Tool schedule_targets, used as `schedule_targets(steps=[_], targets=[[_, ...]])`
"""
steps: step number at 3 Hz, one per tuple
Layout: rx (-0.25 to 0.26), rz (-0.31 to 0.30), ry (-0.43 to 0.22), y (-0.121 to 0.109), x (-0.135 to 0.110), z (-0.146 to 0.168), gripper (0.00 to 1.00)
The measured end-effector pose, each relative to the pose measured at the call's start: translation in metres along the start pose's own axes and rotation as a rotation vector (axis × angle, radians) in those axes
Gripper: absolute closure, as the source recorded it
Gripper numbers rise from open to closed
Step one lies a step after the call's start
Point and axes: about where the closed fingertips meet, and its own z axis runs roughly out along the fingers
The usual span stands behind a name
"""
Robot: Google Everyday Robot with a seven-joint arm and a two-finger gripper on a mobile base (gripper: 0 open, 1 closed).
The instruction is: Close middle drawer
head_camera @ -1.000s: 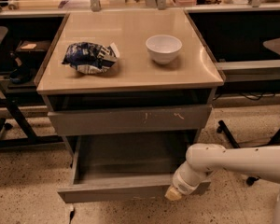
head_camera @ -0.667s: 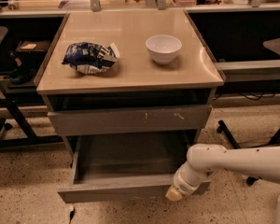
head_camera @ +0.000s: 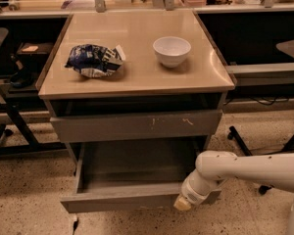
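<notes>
The middle drawer [head_camera: 117, 201] stands pulled well out of the cabinet [head_camera: 137, 80], grey interior showing. The gripper [head_camera: 183, 204] sits against the right part of its flat front; whether it is apart or together cannot be told. On the cabinet's top lie a white bowl [head_camera: 171, 51] and a blue bag [head_camera: 94, 60]. Speckled floor [head_camera: 29, 199] lies open left of the cabinet.

1. Pretty much nothing moved, tbh. The gripper [head_camera: 183, 203] is in the same spot as a second ago, low against the right end of the middle drawer [head_camera: 122, 200] front.
2. The drawer is pulled out just as far as before.
3. The arm pose looks identical, no shift I can spot.
</notes>
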Motion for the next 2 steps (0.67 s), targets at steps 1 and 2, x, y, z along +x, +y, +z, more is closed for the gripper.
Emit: schedule_targets(steps=[1,2], targets=[[0.0,0.0,0.0,0.0,0.0,0.0,0.13],[0.0,0.0,0.0,0.0,0.0,0.0001,0.0]])
